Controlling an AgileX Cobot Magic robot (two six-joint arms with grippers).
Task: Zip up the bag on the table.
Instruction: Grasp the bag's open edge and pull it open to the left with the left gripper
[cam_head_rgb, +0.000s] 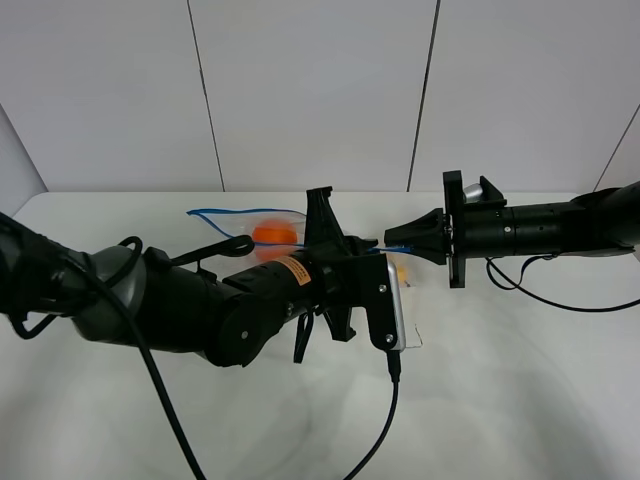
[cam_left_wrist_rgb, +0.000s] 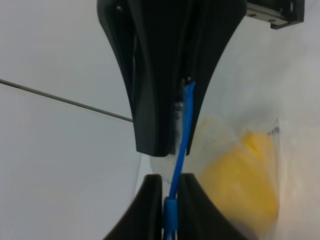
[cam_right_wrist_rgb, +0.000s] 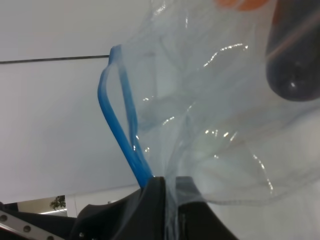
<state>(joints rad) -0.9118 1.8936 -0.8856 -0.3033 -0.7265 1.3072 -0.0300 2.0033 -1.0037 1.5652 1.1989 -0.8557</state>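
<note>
Pinched the strip (cam_left_wrist_rgb: 182, 135) with the left gripper (cam_left_wrist_rgb: 170, 181), jaws drawn narrow with only blue strip and clear film between them. Clamped the same strip just beyond with the right gripper (cam_right_wrist_rgb: 169, 182), likewise closed down hard, almost nose to nose with the left.

Held the bag (cam_head_rgb: 240, 224) by that top edge over the middle of the table (cam_head_rgb: 500, 400), with an orange fruit (cam_head_rgb: 274, 234) and a yellow fruit (cam_left_wrist_rgb: 250, 175) showing through the plastic. Could not tell whether the bag's bottom rested on the table.

Judged the zipping barely begun. Found only the short stretch between the two grippers pressed into one line. Saw, past the right gripper in its wrist view, the two blue tracks running apart, and in the high view a gaping loop of strip out toward the left side. Reckoned nearly the whole mouth yet to be sealed, probably by anchoring one end and drawing the other gripper along the strip.
</note>
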